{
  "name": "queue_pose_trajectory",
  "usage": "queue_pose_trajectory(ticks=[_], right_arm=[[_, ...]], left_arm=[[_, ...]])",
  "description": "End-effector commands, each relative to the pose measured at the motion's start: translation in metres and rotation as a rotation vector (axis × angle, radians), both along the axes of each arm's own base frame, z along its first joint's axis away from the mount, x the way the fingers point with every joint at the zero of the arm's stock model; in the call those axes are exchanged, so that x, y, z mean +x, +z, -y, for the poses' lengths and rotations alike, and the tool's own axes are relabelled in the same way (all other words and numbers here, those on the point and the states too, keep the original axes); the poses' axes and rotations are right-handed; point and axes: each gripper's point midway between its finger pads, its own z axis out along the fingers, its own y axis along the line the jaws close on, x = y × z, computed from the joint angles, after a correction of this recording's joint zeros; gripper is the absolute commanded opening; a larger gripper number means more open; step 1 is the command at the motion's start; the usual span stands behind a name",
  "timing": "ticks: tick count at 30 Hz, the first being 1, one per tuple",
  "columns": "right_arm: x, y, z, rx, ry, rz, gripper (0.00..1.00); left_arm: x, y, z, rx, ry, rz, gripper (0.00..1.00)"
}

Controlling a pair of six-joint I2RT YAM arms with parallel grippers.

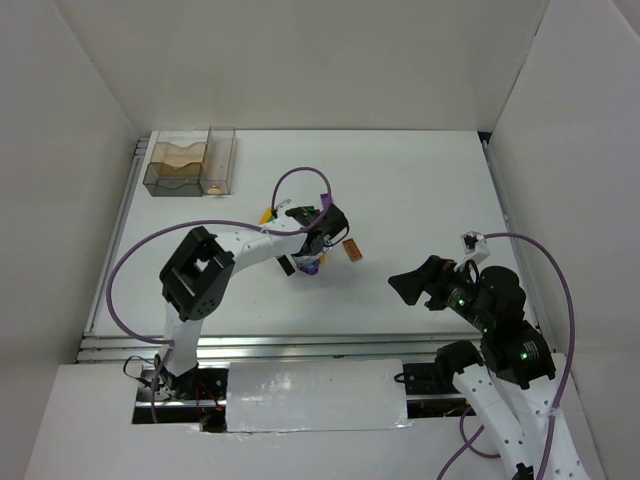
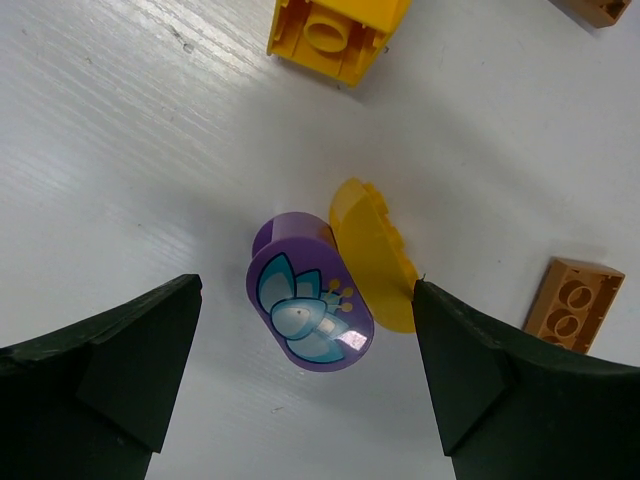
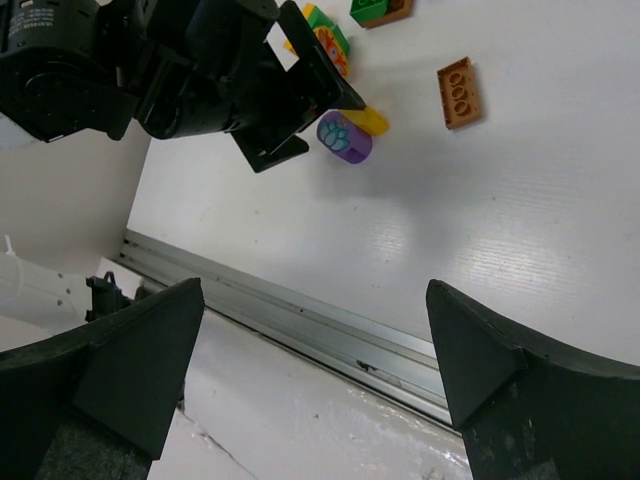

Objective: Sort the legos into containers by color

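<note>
Currently, left hand [image 2: 305, 292] spread wide, purple lego [image 2: 310, 312] touching yellow slab [image 2: 372, 255], brown brick [image 2: 572, 303] near.

Between wide-apart fingers of left end effector [image 2: 305, 285]: purple rounded lego [image 2: 310, 310] touching yellow curved lego [image 2: 372, 255]; brown brick [image 2: 572, 302] at right

A white counter [image 1: 420, 190] is boxed in by 3 plain white walls: the back wall [image 1: 300, 60], left wall [image 1: 50, 200] and right wall [image 1: 580, 150]. A grooved aluminium near rail [image 1: 300, 347] and left rail [image 1: 120, 220] edge it, with a white sheet [image 1: 315, 400] just below the near rail. The light is even and the shadows are soft.
</note>
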Motion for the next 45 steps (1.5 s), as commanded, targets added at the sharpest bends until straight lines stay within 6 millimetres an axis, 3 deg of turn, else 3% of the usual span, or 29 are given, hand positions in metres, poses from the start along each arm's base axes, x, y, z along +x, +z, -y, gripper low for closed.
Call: queue_pose_trajectory(ticks=[1,15,17,18,20,21,24,25,27,31,32,35,38,41,44,45], right_arm=[[0.006,0.006,-0.005,-0.001,0.026,0.037,1.00],[0.007,-0.001,-0.004,-0.016,0.027,0.026,1.00],[0.007,-0.002,-0.004,-0.012,0.028,0.025,0.99],[0.007,-0.002,-0.005,-0.011,0.030,0.023,1.00],[0.008,-0.005,-0.006,-0.005,0.034,0.018,1.00],[0.008,-0.004,-0.008,0.001,0.042,0.020,0.99],[0.009,-0.009,-0.013,0.020,0.062,0.011,1.00],[0.009,-0.011,-0.015,0.027,0.071,0.009,1.00],[0.013,-0.018,-0.019,0.047,0.082,0.004,1.00],[0.019,-0.025,-0.021,0.087,0.061,-0.011,1.00],[0.021,-0.021,-0.022,0.098,0.060,0.008,1.00],[0.024,-0.016,-0.025,0.119,0.062,0.008,1.00],[0.030,-0.010,-0.025,0.132,0.040,-0.003,1.00],[0.033,-0.003,-0.029,0.158,0.049,-0.015,1.00],[0.036,-0.005,-0.035,0.171,0.070,-0.062,1.00],[0.036,-0.006,-0.035,0.170,0.065,-0.068,0.99]], left_arm=[[0.001,0.004,0.003,-0.007,0.032,0.001,0.99],[0.004,-0.022,0.016,-0.003,0.011,-0.051,0.99],[0.001,-0.027,0.013,-0.006,0.005,-0.047,0.92],[-0.003,-0.029,0.008,0.001,0.005,-0.049,0.82],[-0.005,-0.029,0.005,-0.001,-0.001,-0.041,0.55],[-0.005,-0.022,0.005,-0.016,0.000,-0.026,0.26],[-0.012,-0.012,-0.001,-0.043,-0.022,0.010,0.05],[-0.009,-0.006,0.000,-0.061,-0.044,0.036,0.00],[-0.014,0.017,0.008,-0.100,-0.170,0.072,0.00],[-0.018,0.075,0.052,-0.208,-0.535,0.265,0.00],[-0.033,0.096,0.069,-0.281,-0.650,0.297,0.00],[-0.064,0.118,0.096,-0.318,-0.960,0.393,0.00],[-0.111,0.131,0.111,-0.336,-1.283,0.475,0.00],[-0.150,0.116,0.117,-0.262,-1.499,0.481,0.00],[-0.168,0.101,0.116,-0.176,-1.583,0.493,0.00],[-0.168,0.104,0.120,-0.184,-1.586,0.525,0.00]])
